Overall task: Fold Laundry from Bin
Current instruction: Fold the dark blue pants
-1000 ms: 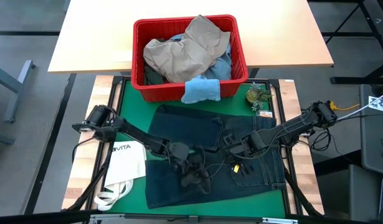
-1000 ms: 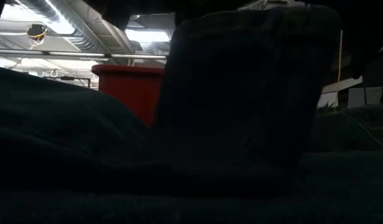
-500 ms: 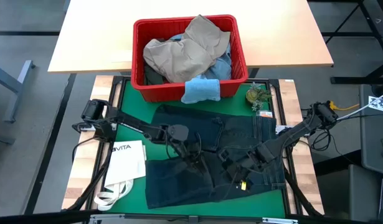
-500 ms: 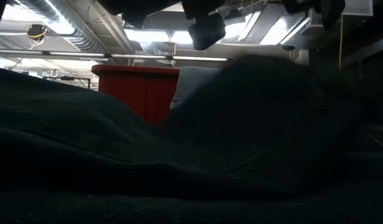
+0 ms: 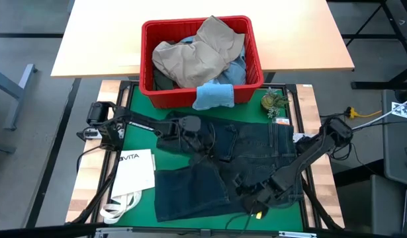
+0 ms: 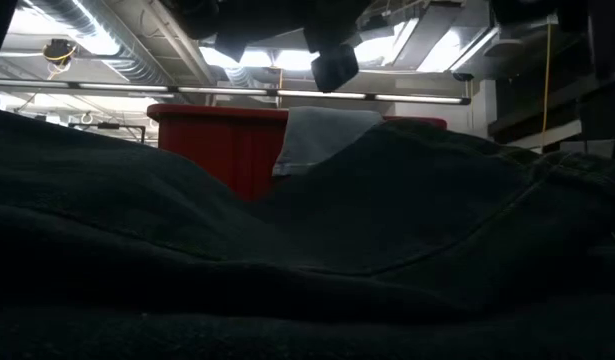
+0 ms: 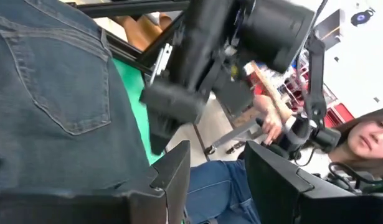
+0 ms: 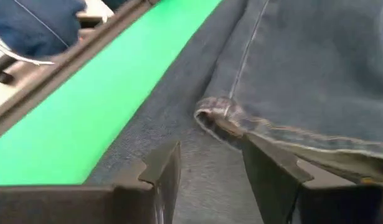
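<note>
Both claws gape, empty (left (image 5: 202, 141), right (image 5: 256, 201)) over dark jeans (image 5: 256, 142).

One camera looks straight down on the whole table, another sits at tabletop level pressed close against the dark jeans (image 6: 287, 250) and faces the red bin (image 5: 202, 54), which both share, while the right wrist camera peers closely past its own fingers at denim and the left one looks past the jeans at the other arm and a person.
</note>
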`<control>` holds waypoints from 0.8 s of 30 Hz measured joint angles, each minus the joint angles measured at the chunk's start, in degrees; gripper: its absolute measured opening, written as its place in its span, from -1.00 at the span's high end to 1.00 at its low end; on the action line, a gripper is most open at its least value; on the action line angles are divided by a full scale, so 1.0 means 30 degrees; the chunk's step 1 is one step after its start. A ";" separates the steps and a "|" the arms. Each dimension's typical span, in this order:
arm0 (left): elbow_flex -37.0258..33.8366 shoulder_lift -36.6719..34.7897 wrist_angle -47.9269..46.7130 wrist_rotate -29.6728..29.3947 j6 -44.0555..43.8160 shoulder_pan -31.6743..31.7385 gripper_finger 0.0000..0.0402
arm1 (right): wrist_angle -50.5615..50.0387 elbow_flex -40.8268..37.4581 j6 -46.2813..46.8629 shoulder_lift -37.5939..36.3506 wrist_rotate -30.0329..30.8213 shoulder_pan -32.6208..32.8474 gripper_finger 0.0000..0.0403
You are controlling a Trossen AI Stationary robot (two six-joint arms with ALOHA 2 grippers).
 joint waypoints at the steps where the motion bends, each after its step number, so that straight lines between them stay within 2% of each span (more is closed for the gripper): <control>1: 0.0000 0.0000 0.0014 0.0007 0.0000 0.0063 0.28 | -0.0006 -0.0004 0.0277 0.0312 -0.0011 0.0004 0.15; 12: 0.0000 0.0015 -0.0481 0.0023 -0.0029 -0.0035 0.28 | 0.2276 -0.0007 0.1041 0.2543 -0.0022 -0.0051 0.15; 21: 0.0000 0.0015 -0.0572 -0.0147 -0.0002 -0.0341 0.28 | 0.1986 -0.0007 0.4527 0.3032 -0.0013 -0.0058 0.15; 24: 0.0000 0.0015 -0.0751 -0.0518 0.0494 -0.0481 0.28 | 0.1798 -0.0007 0.6631 0.3032 0.0262 -0.0051 0.15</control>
